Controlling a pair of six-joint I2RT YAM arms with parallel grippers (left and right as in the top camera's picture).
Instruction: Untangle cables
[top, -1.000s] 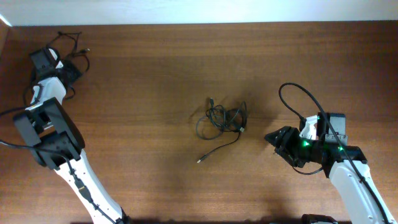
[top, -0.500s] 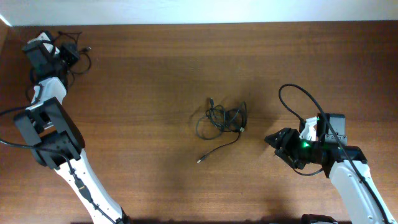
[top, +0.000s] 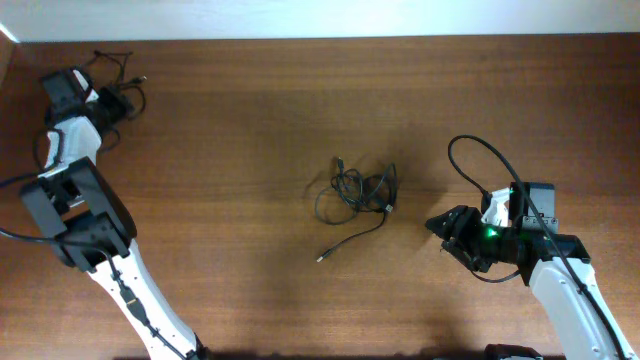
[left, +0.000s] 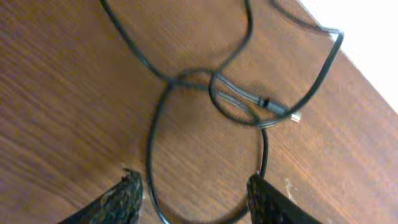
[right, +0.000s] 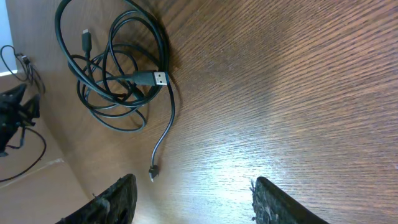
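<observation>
A knotted bundle of thin black cables (top: 360, 190) lies mid-table, with one loose end trailing to a small plug (top: 322, 258). In the right wrist view the bundle (right: 118, 74) shows a USB plug (right: 155, 79). My right gripper (top: 435, 222) is open and empty to the right of the bundle, apart from it; its fingers (right: 193, 199) frame bare wood. A separate thin black cable (top: 118, 72) lies in loose loops at the far left corner. My left gripper (top: 108, 100) is open over it; its fingers (left: 196, 202) straddle one loop (left: 211, 93) near a small connector (left: 273, 106).
The table's far edge (top: 320, 40) runs close behind the corner cable and shows as a white strip in the left wrist view (left: 367, 37). A thicker black wire (top: 470, 165) loops off the right arm.
My left wrist has shifted a little back and forth at the far left corner, over the cable there. The central bundle and the right arm have not moved.
</observation>
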